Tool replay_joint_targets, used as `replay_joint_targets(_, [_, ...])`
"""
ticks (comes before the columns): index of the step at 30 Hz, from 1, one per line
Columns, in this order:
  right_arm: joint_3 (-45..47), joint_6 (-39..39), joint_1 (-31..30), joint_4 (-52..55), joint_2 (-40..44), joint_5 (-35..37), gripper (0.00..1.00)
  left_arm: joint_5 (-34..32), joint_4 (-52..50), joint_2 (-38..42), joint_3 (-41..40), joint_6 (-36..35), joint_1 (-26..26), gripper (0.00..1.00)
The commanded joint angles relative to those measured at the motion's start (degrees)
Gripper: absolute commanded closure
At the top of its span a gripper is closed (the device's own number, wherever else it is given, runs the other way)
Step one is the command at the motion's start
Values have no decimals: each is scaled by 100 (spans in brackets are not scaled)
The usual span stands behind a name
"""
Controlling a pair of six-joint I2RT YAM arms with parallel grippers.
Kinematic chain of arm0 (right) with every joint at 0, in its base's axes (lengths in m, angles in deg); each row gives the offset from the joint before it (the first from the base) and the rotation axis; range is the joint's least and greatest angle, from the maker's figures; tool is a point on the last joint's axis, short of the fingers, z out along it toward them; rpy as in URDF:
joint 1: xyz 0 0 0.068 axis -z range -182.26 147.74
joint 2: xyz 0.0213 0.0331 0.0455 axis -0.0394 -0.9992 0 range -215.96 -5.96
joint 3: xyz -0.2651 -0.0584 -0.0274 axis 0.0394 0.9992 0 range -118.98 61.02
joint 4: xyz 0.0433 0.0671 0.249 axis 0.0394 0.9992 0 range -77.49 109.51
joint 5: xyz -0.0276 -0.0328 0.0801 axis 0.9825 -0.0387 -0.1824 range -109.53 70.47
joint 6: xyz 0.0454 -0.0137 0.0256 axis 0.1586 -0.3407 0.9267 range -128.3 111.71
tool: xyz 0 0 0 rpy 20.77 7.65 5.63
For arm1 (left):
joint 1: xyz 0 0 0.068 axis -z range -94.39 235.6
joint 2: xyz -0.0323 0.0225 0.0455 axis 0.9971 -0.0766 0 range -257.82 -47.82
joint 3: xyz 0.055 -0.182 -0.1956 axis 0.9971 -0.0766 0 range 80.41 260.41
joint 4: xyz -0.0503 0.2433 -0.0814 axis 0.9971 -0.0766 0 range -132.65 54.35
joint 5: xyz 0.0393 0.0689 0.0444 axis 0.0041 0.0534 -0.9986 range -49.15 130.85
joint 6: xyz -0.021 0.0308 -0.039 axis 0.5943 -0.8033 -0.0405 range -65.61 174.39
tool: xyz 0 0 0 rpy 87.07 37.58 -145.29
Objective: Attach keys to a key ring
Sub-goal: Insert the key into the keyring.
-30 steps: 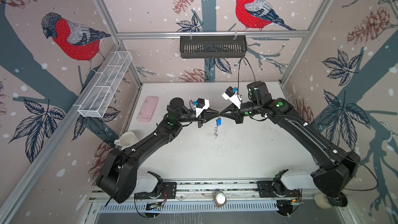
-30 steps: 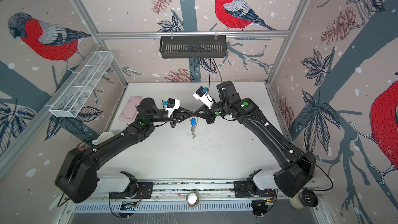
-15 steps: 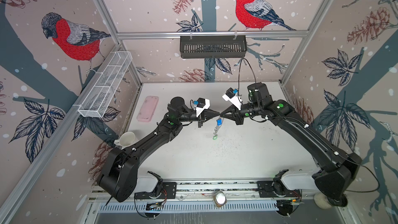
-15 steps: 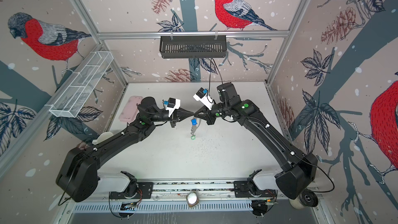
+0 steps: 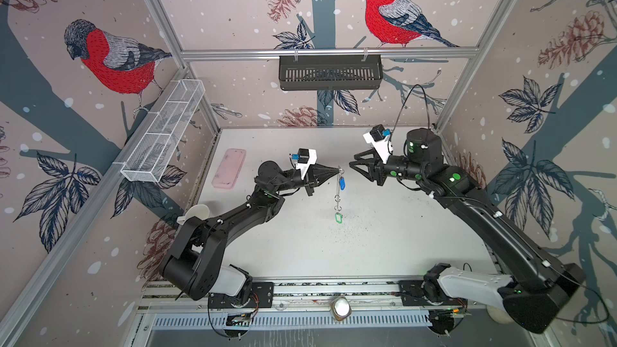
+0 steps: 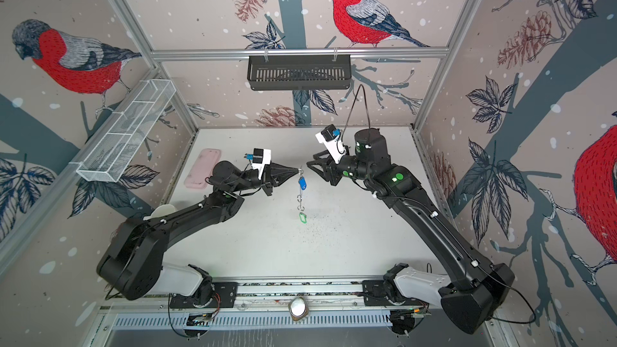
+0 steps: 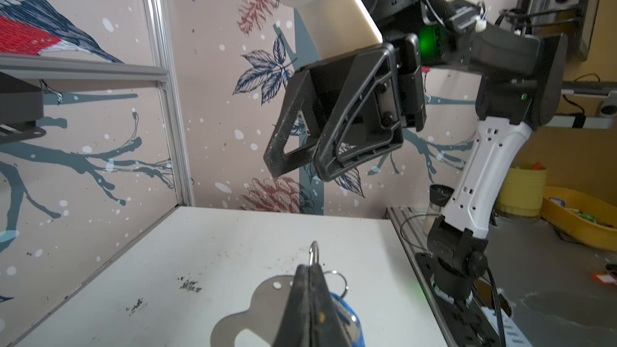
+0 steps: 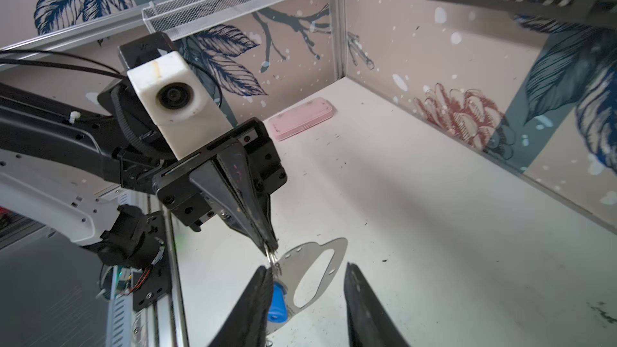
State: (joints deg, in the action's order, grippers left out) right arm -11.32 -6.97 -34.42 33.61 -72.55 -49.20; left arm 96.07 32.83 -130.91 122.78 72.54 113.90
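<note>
My left gripper (image 5: pixel 338 171) (image 7: pixel 310 267) is shut on a small wire ring (image 7: pixel 314 251) of the key ring (image 7: pixel 260 302) (image 8: pixel 330 252). The key ring is a thin grey plate with an oval cutout. In both top views it hangs edge-on (image 5: pixel 338 191) above the table. A key with a blue tag (image 5: pixel 341 182) (image 8: pixel 277 305) hangs near its top. A green-rimmed tag (image 5: pixel 338 217) (image 6: pixel 302 217) dangles at its lower end. My right gripper (image 5: pixel 354 161) (image 8: pixel 306 267) stands open a short way to the right, holding nothing. One of its fingers (image 8: pixel 257 295) is close beside the blue tag.
A pink oblong case (image 5: pixel 229 168) lies at the table's far left. A white cup (image 5: pixel 197 211) sits by the left wall under a white wire basket (image 5: pixel 163 135). A black basket (image 5: pixel 330 71) hangs on the back wall. Dark specks dot the table's middle.
My right gripper has opened and drawn back to the right, off the key ring. The key ring now hangs straight down from my left gripper alone, with the green tag lower.
</note>
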Motion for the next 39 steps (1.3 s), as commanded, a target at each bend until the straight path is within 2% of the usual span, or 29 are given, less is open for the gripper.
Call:
replay_joint_targets(1, [346,296,17,-941,247,739,61,-569,2112,-219,-16,1307,-8,100])
replay_joint_targets(5, [1127,461,39,-2193,587,915,63,-956,3150,-598,212,2113,-13,100])
replay_joint_targets(8, [1459,474,60,-2854,617,939,65,-1238,3367,-785,492,2394,-13,100])
replay_joint_targets(17, [1007,221,219,-3506,182,686,74,-1593,3191,-1040,1410,2740,16,100])
replay_joint_targets(22, [474,141,263,-3570,-100,235,76,-1667,3169,-1021,1450,2617,123,100])
replay_joint_targets(28, [305,153,233,-3654,-288,-237,75,-1795,3140,-970,1450,2465,218,100])
replay_joint_targets(39, [492,140,-251,-3578,-275,-157,75,-1899,3019,-895,1423,2295,290,100])
